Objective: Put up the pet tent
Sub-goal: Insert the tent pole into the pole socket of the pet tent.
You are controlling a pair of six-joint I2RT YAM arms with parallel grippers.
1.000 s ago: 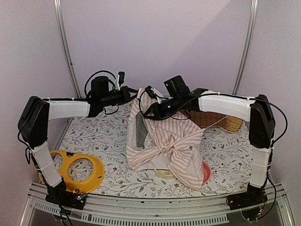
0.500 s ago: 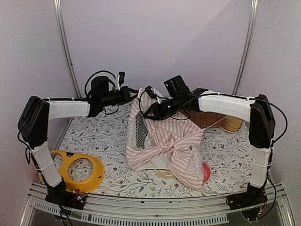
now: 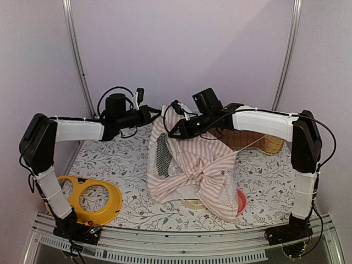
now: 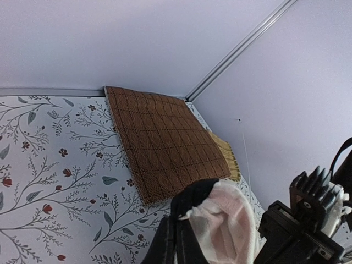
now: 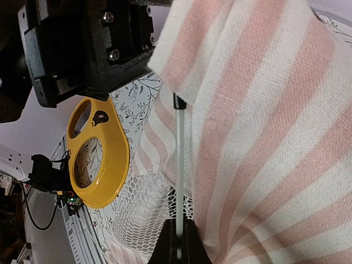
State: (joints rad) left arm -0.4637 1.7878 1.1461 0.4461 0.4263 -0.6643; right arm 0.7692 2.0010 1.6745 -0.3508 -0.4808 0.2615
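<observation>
Below L tool (image 3: 156, 113), R tool (image 3: 174, 132): pet tent (image 3: 193, 165) hanging.

- a yellow plastic holder (image 3: 115, 199) with two round holes, at the near left of the flowered tablecloth (image 3: 110, 159)
- a brown quilted mat (image 4: 165, 143) with a fringe, at the far right corner
- a pink bowl (image 3: 241, 201) and a cream bowl (image 3: 192, 203) near the front, only their edges showing

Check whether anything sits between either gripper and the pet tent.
Nothing visible does. Both are already on the pet tent: the left gripper is shut on its striped fabric near the top, the right gripper on a thin clear pole.
</observation>
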